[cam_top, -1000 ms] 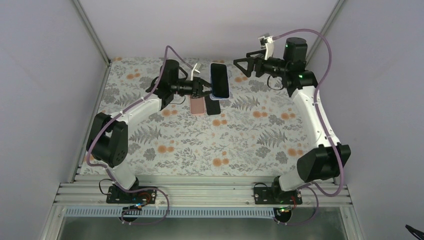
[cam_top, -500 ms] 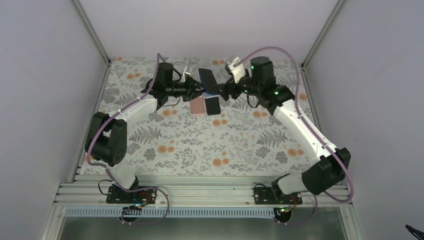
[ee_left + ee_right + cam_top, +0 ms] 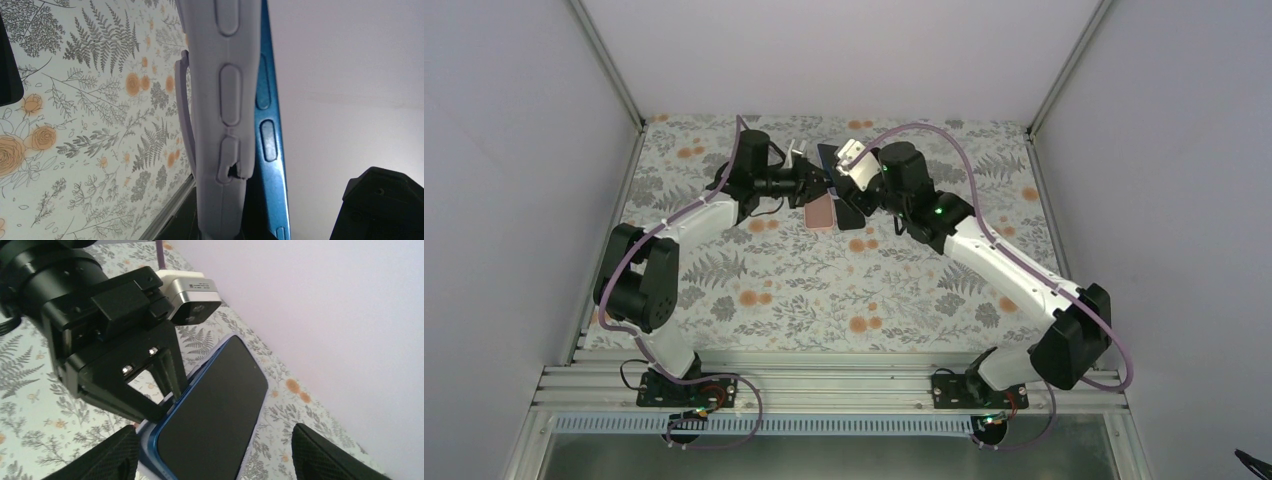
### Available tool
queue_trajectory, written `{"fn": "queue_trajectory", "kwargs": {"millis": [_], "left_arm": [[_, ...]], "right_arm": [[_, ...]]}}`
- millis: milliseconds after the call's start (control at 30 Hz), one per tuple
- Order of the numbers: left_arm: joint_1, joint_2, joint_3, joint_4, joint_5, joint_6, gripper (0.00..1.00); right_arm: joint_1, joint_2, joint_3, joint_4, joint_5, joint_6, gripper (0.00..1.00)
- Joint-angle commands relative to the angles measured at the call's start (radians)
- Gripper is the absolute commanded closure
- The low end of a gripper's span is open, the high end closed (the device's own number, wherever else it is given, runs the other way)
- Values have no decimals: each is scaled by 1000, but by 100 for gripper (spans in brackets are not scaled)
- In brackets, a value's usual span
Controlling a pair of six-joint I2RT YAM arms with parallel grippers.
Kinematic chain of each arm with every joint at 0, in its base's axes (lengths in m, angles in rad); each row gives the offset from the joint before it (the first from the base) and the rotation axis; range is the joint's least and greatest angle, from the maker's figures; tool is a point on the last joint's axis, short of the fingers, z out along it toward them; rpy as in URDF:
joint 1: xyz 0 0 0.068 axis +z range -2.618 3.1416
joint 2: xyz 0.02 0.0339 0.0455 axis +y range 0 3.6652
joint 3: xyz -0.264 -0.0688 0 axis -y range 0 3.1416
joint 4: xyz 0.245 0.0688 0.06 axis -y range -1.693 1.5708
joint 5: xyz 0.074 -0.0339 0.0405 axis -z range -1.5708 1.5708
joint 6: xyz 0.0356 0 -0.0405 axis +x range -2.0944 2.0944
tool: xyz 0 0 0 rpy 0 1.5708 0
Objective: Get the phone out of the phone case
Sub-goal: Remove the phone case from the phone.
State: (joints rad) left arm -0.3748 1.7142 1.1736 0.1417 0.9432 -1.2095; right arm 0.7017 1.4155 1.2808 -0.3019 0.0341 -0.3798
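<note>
A blue phone [image 3: 215, 410] with a dark screen sits in a lavender case [image 3: 225, 125]. Its blue edge [image 3: 267, 125] stands slightly off the case's side. My left gripper [image 3: 817, 182] is shut on the case and phone and holds them above the back of the table. In the right wrist view the black left gripper [image 3: 150, 385] clamps the phone's near left edge. My right gripper [image 3: 220, 455] is open, one finger [image 3: 115, 455] on each side of the phone's lower end, with a gap on both sides. The case's rim [image 3: 143, 439] shows beside the left finger.
A pink phone-shaped slab [image 3: 820, 212] and a black one [image 3: 851, 215] lie side by side on the floral tablecloth [image 3: 824, 290], under the held phone. The back wall [image 3: 824, 60] is close behind both grippers. The left wrist camera [image 3: 192, 297] sits just above the phone.
The right arm has swung left from the back right corner to the phone, and its jaws have narrowed around it. The left gripper and phone shifted slightly left.
</note>
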Motion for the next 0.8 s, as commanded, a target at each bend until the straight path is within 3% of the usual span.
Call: {"fn": "queue_trajectory", "kwargs": {"millis": [0,433,767], "left_arm": [[5,-7,3,71,26,-18,97],[5,-1,1,72,23,-14,98],[6,-17,-8,80,28,-10,98]], "right_arm": [[25,29,-16,80,103,-57,30],[38,31,-38,57,30,-56,29],[38,39,-94,150,158,-115,30]]}}
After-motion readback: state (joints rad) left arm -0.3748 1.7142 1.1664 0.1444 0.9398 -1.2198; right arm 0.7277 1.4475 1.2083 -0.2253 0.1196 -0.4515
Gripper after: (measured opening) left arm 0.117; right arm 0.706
